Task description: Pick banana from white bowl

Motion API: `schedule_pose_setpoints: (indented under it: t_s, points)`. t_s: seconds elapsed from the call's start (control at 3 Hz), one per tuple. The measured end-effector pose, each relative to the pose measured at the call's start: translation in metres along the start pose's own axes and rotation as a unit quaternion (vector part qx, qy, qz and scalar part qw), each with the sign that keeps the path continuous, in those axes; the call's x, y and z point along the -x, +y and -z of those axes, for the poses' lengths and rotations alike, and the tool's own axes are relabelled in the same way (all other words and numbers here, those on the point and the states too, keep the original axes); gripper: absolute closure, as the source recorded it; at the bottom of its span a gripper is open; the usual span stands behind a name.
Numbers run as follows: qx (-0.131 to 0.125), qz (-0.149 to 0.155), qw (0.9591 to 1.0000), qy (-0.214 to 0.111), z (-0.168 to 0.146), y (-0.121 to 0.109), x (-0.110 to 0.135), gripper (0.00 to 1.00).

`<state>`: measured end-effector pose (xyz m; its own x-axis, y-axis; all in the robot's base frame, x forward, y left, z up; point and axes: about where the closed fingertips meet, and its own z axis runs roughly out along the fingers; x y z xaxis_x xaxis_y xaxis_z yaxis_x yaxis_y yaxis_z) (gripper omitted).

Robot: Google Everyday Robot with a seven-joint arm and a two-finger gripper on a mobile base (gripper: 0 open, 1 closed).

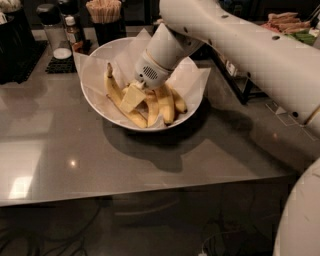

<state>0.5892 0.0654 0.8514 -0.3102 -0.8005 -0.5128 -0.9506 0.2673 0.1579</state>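
The white bowl [96, 107] stands on the grey table, lined with crinkled white paper [194, 80] whose corners stick out above the rim. Several yellow bananas [166, 103] lie in it, one with its stem pointing up at the left [111, 82]. My gripper [132, 98] reaches down into the bowl from the upper right and sits among the bananas, touching them near the bowl's middle. Its white wrist [157, 60] hides the back part of the bowl. I cannot tell which banana it touches.
Behind the bowl stand a cup of wooden sticks [104, 14], a shaker [50, 27] and a small bottle [72, 31] on a black mat [60, 64]. My white arm [250, 45] crosses the right side. The table's front edge [150, 192] runs below the bowl.
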Motion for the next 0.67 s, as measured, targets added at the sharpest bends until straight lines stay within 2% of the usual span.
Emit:
schedule_pose_setpoints:
  t_s: [0.33, 0.67]
  points:
    - [-0.004, 0.002, 1.0000, -0.001, 0.002, 0.001, 0.000, 1.00]
    - [-0.053, 0.037, 0.9971, -0.041, 0.046, 0.011, -0.001, 1.00]
